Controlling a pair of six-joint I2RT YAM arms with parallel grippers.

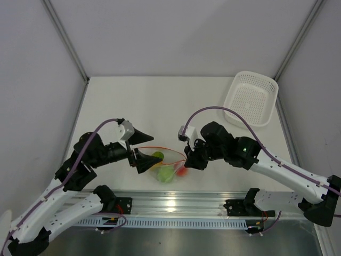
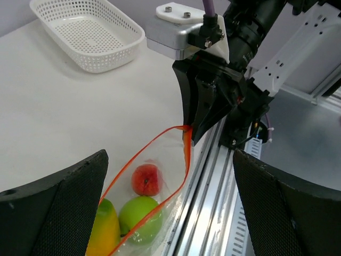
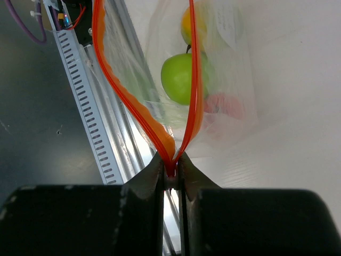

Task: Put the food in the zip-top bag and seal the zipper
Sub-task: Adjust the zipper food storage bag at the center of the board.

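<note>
Right wrist | food all inside bag at near edge of tabletop; right gripper pinches zipper end; left gripper spread open around bag mouth | zipper gapes; sealing not yet done

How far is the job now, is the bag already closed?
Done: the lime-green ball, yellow-orange piece and red-orange one lie inside the zip-top bag. In hand: the right gripper pinches one end of the zipper; the left gripper is open around the bag. To do: the strips gape apart, so sealing remains.
</note>
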